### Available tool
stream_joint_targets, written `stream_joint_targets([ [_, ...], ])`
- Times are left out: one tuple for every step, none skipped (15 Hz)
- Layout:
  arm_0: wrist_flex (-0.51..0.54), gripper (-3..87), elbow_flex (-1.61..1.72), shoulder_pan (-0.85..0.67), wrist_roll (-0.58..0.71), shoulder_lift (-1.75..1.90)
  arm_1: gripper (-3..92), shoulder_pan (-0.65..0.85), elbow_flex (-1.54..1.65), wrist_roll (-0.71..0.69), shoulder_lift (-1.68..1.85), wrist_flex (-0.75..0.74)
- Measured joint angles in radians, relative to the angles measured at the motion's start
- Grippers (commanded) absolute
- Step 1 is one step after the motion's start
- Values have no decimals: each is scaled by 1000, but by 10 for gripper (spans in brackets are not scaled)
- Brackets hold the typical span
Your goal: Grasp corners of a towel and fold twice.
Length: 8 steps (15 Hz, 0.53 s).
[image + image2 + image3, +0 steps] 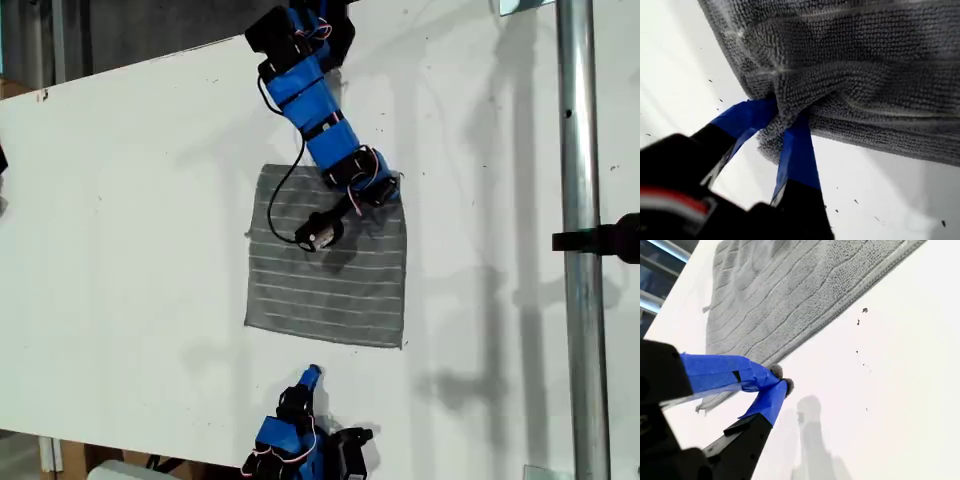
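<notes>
One towel, two arms, one tabletop.
A single grey striped towel (325, 275) lay on one white tabletop (130, 200); two blue arms were in view, each with one claw: my first claw (385, 190) and my second claw (312, 375). One metal pole (580, 240) stood alongside.

I work in what looks like a lab or workshop test bench. A plain white counter (130, 250) fills nearly everything I see, bare and lightly speckled. Beside it stands a metal pole (580, 240) with a black clamp (605, 240) on it. Beyond the counter's far edge there is dim, unfinished space, nothing homelike.
</notes>
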Motion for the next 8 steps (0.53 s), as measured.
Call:
stream_joint_targets([
  [0,-28,0,0,0,0,-2,0,0,-12,0,-11],
  [0,-28,0,0,-5,0,-2,0,0,-17,0,-20],
  [-9,-29,-3,0,-5,0,-2,0,0,-17,0,-23],
  [-48,-29,-29,-2,11,-2,-2,0,0,-17,0,-23],
  [-80,-29,-78,-2,21,-14,-2,0,0,-17,0,-26],
  [-95,-29,-160,2,28,-51,-2,3,0,-17,0,-31],
  [-104,-29,-268,6,38,-169,-2,5,0,-17,0,-32],
  [-106,-29,-391,25,54,-339,-2,6,0,-21,0,-34],
])
